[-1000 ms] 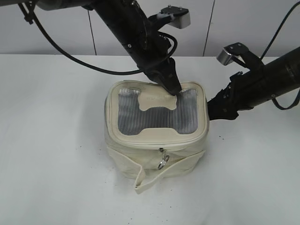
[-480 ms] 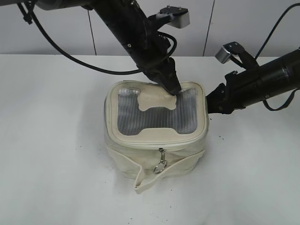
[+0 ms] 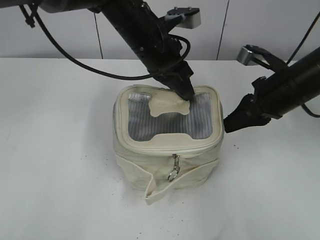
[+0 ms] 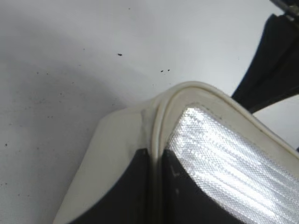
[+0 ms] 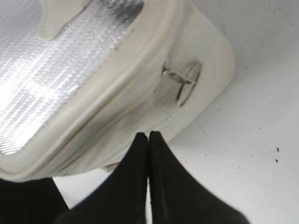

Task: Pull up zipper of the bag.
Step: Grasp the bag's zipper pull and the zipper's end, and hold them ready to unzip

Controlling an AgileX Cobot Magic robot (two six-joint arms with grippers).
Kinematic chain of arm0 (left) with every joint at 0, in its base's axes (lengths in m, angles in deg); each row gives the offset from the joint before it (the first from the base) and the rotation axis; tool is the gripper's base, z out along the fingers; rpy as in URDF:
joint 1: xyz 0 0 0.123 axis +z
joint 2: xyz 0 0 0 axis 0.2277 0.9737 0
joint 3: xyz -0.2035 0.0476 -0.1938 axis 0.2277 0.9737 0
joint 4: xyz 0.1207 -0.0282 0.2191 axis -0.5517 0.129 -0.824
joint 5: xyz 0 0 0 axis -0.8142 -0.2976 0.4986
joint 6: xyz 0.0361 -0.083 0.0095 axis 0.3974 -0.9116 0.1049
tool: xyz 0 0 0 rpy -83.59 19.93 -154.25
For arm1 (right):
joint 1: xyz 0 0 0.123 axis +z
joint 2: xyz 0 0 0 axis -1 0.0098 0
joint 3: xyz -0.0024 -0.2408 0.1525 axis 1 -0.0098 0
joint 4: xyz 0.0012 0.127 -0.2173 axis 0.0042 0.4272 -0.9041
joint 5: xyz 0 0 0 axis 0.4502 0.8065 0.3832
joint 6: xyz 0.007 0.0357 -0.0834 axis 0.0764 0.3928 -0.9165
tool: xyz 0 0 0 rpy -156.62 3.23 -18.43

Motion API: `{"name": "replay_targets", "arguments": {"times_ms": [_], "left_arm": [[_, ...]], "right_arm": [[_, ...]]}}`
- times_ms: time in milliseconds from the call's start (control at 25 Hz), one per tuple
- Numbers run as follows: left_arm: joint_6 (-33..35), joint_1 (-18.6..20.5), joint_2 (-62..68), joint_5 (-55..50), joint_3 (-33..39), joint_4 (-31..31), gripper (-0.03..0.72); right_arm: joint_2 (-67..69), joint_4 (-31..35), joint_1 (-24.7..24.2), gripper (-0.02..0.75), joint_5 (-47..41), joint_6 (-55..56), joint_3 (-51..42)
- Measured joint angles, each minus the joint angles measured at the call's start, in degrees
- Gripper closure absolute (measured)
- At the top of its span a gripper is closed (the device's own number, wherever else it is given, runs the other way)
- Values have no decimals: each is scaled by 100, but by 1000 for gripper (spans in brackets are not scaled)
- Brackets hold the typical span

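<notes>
The cream bag (image 3: 150,167) stands mid-table with its grey mesh lid up. The zipper (image 3: 150,150) runs round the lid edge, and a silver pull with a ring (image 3: 173,170) hangs at the front. My left gripper (image 3: 184,95) is shut on the lid's upper cream tab (image 3: 167,105) and holds it slightly raised. In the left wrist view its jaws (image 4: 155,156) pinch a thin cream edge beside the mesh. My right gripper (image 3: 229,126) is shut and empty, just off the bag's right side. The right wrist view shows its closed tips (image 5: 148,136) below the bag's wall (image 5: 126,107) and a pull ring (image 5: 186,82).
A loose cream strap band (image 3: 152,192) hangs off the bag's front onto the white table (image 3: 60,150). A grey wall (image 3: 60,35) stands behind the table. My left arm reaches in from the back and my right arm from the right, over and beside the bag.
My right gripper has come off the bag's right side, its tip now lower and a little apart from it. My left gripper still holds the lid tab and the lid has not risen.
</notes>
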Motion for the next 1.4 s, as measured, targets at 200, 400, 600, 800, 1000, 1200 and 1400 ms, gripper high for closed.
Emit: {"name": "replay_targets", "arguments": {"times_ms": [200, 400, 600, 800, 1000, 1200, 1400], "left_arm": [[-86, 0, 0, 42, 6, 0, 646], [-109, 0, 0, 67, 6, -10, 646], [-126, -6, 0, 73, 6, -10, 646], [-126, -6, 0, 57, 6, -10, 646], [-126, -6, 0, 52, 6, -5, 646], [-126, -6, 0, 40, 6, -5, 646], [-126, -6, 0, 34, 6, -9, 646]], "right_arm": [[-398, -294, 0, 754, -385, 500, 0], [-711, -526, 0, 754, -517, 800, -86], [-796, -817, 0, 743, -255, 840, -110], [-671, -964, 0, 538, 49, 479, -123], [-181, -284, 0, 403, 255, -310, -147], [163, 488, 0, 363, 602, -1074, -148], [351, 1081, -7, 351, 700, -1904, -148]]}}
